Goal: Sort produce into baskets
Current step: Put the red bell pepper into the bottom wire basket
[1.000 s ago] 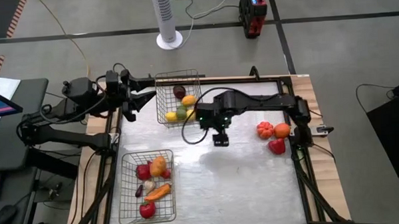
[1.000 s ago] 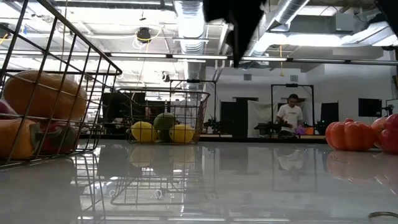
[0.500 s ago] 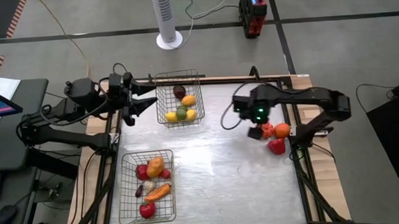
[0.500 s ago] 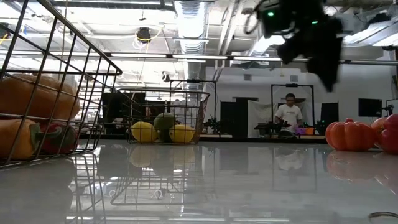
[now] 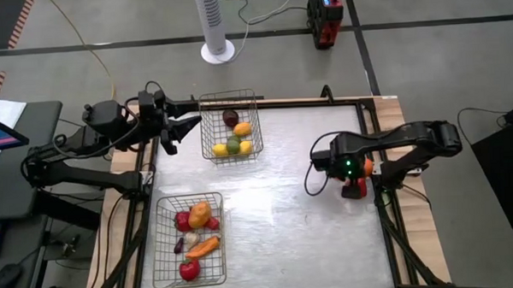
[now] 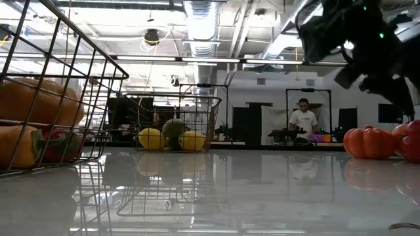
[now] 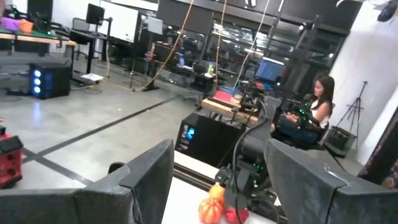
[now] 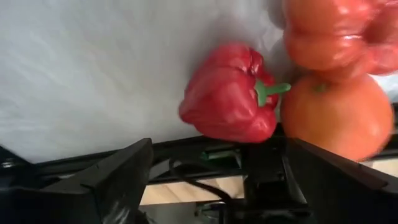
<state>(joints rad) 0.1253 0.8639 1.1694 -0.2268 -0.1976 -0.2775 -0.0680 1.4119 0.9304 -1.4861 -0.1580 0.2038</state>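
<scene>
Since a second ago, my right claw (image 5: 350, 177) has been swinging away from the middle of the tabletop (image 5: 285, 220) and is now hanging over the loose produce at the right edge. Its fingers (image 8: 112, 180) are standing apart with nothing between them, and the red pepper (image 8: 229, 93) is lying on its side just ahead of them, green stem pointing toward the orange round fruit (image 8: 339, 118) that is touching it. An orange-red lumpy piece (image 8: 329, 31) is sitting against both. From above, my arm is covering most of this cluster, so I am only seeing a bit of red (image 5: 356, 189) and orange (image 5: 368, 167) past it; I cannot tell how close the claw is hanging to the surface.

My left claw (image 5: 172, 130) is waiting at the tabletop's far left corner, fingers (image 7: 130, 186) partly open and holding nothing, just beside the far basket (image 5: 230, 100). That basket is holding a dark maroon piece (image 5: 231, 117), an orange one, two yellow ones and a green one (image 5: 233, 146). The near basket (image 5: 191, 274), at the near left, is carrying red, orange and yellow pieces and a carrot (image 5: 204, 246). Across the room a person (image 6: 305, 121) is standing at a bench.
</scene>
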